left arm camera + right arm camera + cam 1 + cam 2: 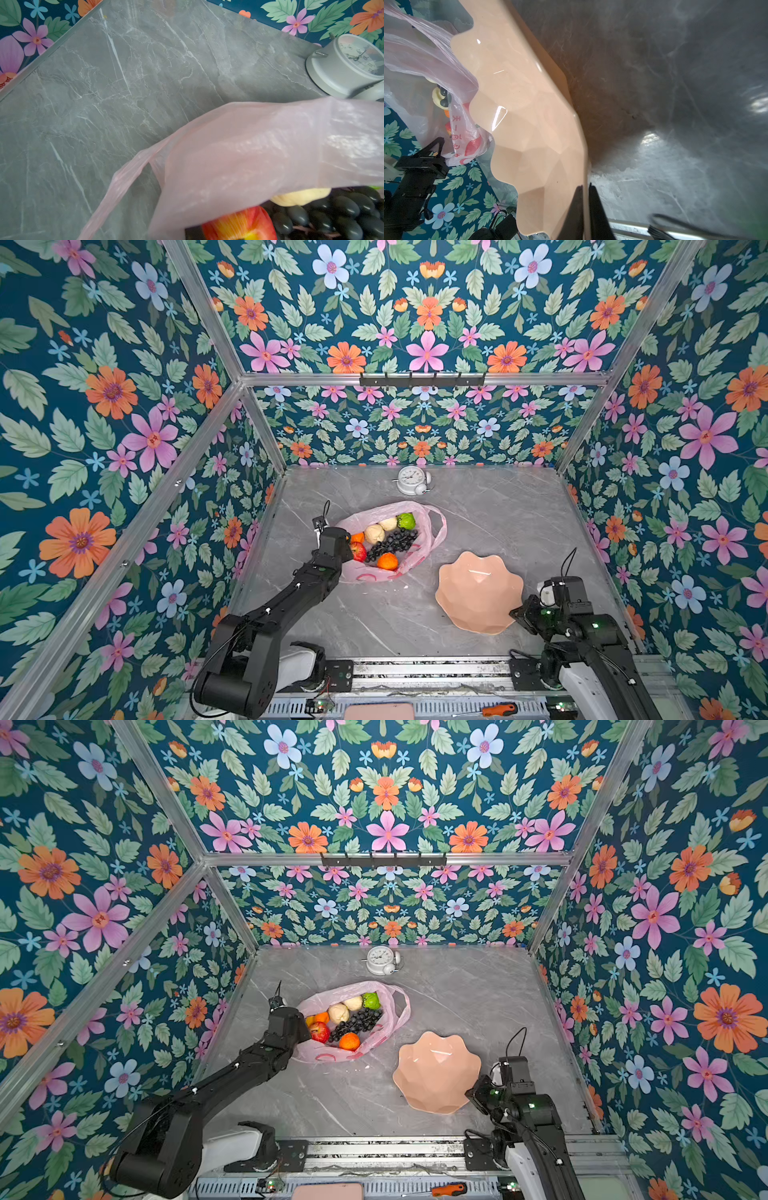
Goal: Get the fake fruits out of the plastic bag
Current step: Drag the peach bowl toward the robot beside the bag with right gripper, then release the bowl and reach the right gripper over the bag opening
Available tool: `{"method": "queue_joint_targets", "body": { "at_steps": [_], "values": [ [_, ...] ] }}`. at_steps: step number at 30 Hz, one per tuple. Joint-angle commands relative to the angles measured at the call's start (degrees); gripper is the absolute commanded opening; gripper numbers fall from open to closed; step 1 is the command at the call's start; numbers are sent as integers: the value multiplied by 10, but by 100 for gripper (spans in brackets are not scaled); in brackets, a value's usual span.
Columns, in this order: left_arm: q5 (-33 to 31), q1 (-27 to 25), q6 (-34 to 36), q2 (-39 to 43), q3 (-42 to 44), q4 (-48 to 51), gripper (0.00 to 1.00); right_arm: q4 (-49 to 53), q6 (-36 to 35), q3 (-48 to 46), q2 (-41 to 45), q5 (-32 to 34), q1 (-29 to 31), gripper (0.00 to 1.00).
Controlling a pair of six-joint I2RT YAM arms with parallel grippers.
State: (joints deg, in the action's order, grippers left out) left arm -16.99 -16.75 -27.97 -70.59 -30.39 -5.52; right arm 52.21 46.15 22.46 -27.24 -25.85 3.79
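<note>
Grey marble table (519,522) inside floral walls: the fake fruits (384,541) all lie in the plastic bag (374,576), none taken out yet.

The bag sits left of centre with its mouth open, showing a red apple (358,551), grape bunch (395,542), orange (387,561), cream fruits (375,533) and a green fruit (406,521). The left gripper (344,546) is at the bag's left rim. Its fingers are hidden but its jaws are pressed together, and the taut film in the left wrist view suggests they pinch the bag. To the near right the peach dish (478,593) is empty, and the right gripper (586,193) pinches its right rim. A white clock (411,480) stands at the far edge. I judge the whole unloading is left to do.
</note>
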Motion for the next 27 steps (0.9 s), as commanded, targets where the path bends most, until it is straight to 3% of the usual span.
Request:
{"method": "queue_joint_targets", "body": {
  "at_steps": [1,8,13,16,27],
  "values": [
    [-8,1,6,-1,0,-1,2,61,12,8,4,25,1,22],
    [-5,1,5,-3,0,-3,2,89,34,45,19,79,1,53],
    [-3,1,5,-1,0,-4,2,99,41,72,11,112,1,68],
    [-5,0,5,2,1,-4,2,99,50,78,4,125,1,73],
    [1,1,2,3,5,-12,2,57,45,164,-40,160,6,73]
  ]
}}
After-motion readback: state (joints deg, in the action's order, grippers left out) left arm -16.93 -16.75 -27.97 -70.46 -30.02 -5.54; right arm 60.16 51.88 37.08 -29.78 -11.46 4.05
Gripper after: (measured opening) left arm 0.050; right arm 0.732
